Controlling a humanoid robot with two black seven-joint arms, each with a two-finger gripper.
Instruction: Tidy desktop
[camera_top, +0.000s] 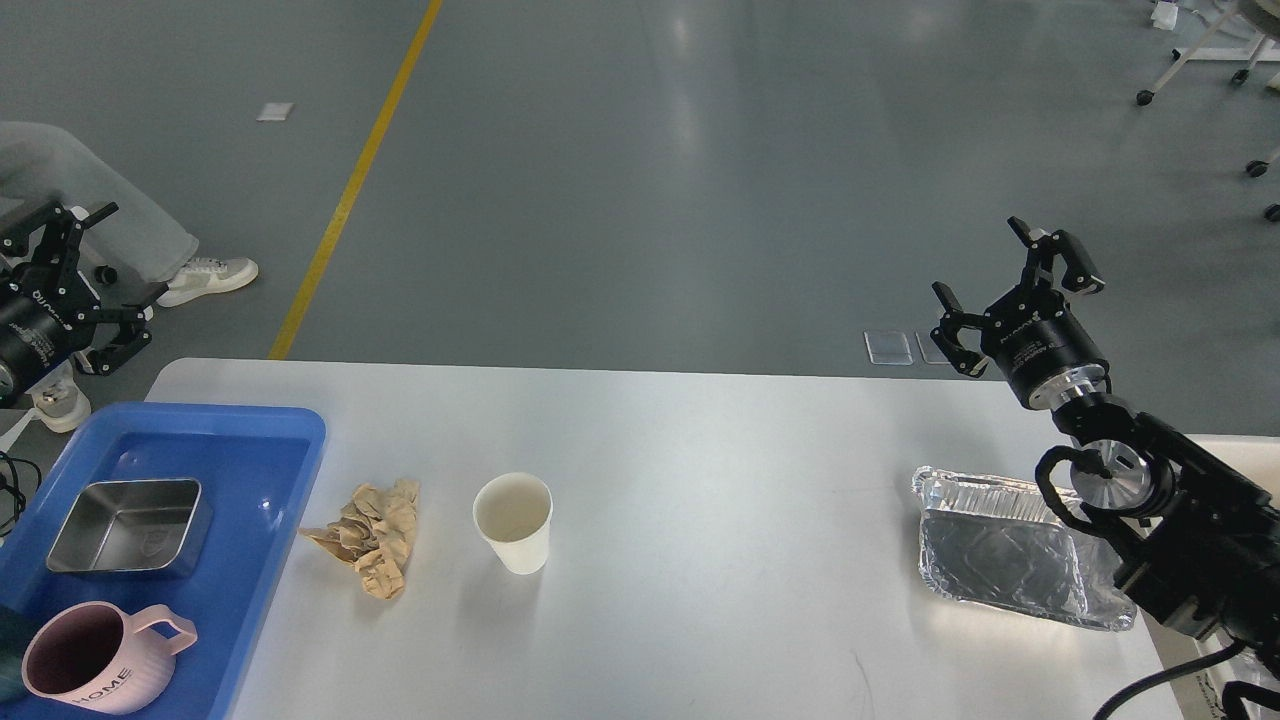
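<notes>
A pink mug and steel tin sit in the blue tray on the desktop, beside crumpled paper, a paper cup and a foil tray. The right gripper hangs spread wide, empty; the left gripper too.

My desk looks smooth and faintly glossy. The tray is shiny blue plastic, the tin brushed metal, the wad crumpled brown paper, the pan wrinkled foil.
</notes>
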